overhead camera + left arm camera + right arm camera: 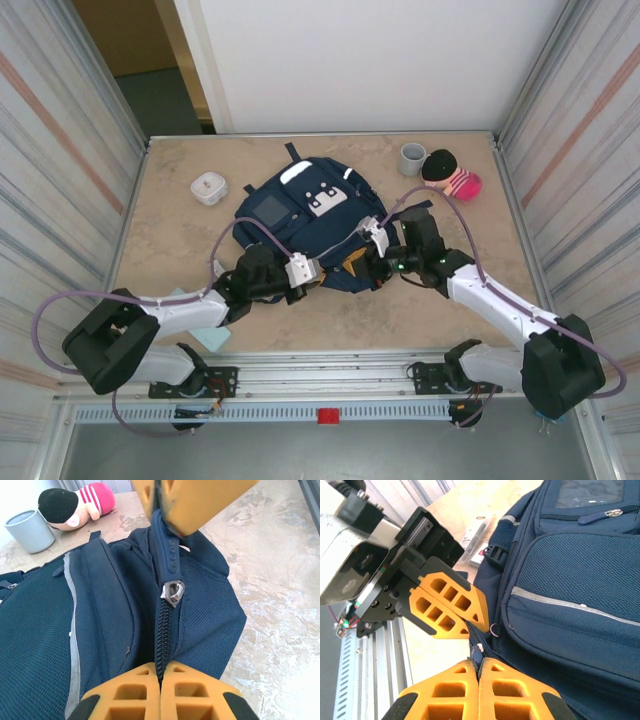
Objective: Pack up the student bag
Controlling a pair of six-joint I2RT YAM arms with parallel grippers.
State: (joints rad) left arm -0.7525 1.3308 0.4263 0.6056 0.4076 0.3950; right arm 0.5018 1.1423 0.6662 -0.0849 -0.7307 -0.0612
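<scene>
At the near edge of the student bag (300,210), mid-worktop, I hold both claws pinched shut: right claw (479,667) on the zip pull (167,555), left claw (160,677) on the zip seam (161,630) running straight between them.

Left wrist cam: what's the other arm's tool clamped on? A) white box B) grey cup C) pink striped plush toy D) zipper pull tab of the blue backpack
D: the right tool is shut on the navy zipper pull tab of the navy blue fabric backpack, just above its metal slider.
</scene>
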